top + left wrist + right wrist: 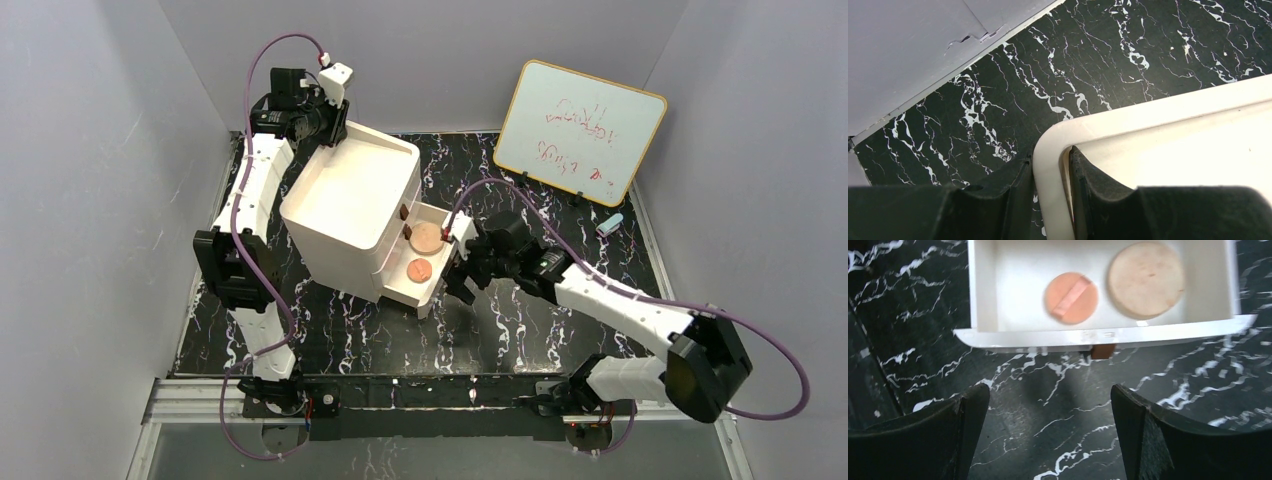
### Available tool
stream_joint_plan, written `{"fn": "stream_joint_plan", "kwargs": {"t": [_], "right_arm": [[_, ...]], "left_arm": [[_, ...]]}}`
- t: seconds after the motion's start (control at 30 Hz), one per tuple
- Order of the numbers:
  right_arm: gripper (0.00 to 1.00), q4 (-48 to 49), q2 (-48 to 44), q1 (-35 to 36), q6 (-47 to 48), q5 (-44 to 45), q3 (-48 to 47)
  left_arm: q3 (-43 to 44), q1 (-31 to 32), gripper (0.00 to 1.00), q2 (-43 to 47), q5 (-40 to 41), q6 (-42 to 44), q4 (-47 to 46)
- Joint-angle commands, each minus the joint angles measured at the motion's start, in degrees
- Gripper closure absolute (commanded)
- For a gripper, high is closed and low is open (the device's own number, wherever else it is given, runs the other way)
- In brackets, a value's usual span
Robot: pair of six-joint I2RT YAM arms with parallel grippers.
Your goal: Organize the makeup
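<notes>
A white drawer box (350, 200) stands at the table's left middle, with its lower drawer (432, 295) pulled out to the right. In the drawer lie the larger pale beige disc (426, 237) and the smaller copper-pink disc (419, 269). The right wrist view shows the smaller disc (1071, 298) left of the larger disc (1145, 279). My right gripper (462, 272) is open and empty just in front of the drawer's front wall (1023, 336) and its brown knob (1102, 351). My left gripper (1050, 160) is shut on the box's back corner rim (1148, 115). The square compact and the sticks are out of view.
A whiteboard (580, 130) leans at the back right, with a small light-blue cylinder (609, 224) on the table below it. Grey walls close in the left, back and right sides. Black marbled table (520, 330) lies in front of the drawer.
</notes>
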State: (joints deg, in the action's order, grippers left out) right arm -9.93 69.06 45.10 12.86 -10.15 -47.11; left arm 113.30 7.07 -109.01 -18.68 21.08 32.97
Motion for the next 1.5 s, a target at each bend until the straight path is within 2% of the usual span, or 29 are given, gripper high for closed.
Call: {"fn": "stream_joint_plan", "kwargs": {"t": [0.0,0.17,0.43,0.77,1.03,1.23,1.33,1.47], "right_arm": [[0.01,-4.00,5.83,-1.01,5.19,-11.25,-2.29],[0.01,-3.48,12.32,-1.12,5.33,-10.76,-4.50],[0.01,3.49,20.52,-1.42,7.04,-7.57,-6.77],[0.01,5.62,36.94,-1.15,4.56,-13.59,-22.72],[0.01,13.77,43.49,4.05,1.78,-12.54,-28.67],[0.02,15.13,49.25,9.44,0.88,-11.03,-34.50],[0.02,20.32,50.60,12.14,-0.61,-8.98,-34.37],[0.01,35.08,49.77,15.22,-2.97,-3.47,-28.57]], "left_arm": [[-2.36,0.66,1.00,1.08,0.54,2.23,3.01],[-3.38,0.80,1.00,1.91,0.84,2.54,2.65],[-3.71,0.93,1.00,1.83,0.64,2.34,2.62],[-4.06,1.23,1.00,1.52,1.43,2.56,2.68],[-4.67,1.28,1.00,1.67,2.18,2.99,2.87],[-4.46,1.28,1.00,1.35,2.02,2.91,3.04],[-4.41,1.33,1.00,1.20,2.07,2.91,3.08],[-4.52,1.32,1.00,1.39,2.13,2.95,3.20]]}}
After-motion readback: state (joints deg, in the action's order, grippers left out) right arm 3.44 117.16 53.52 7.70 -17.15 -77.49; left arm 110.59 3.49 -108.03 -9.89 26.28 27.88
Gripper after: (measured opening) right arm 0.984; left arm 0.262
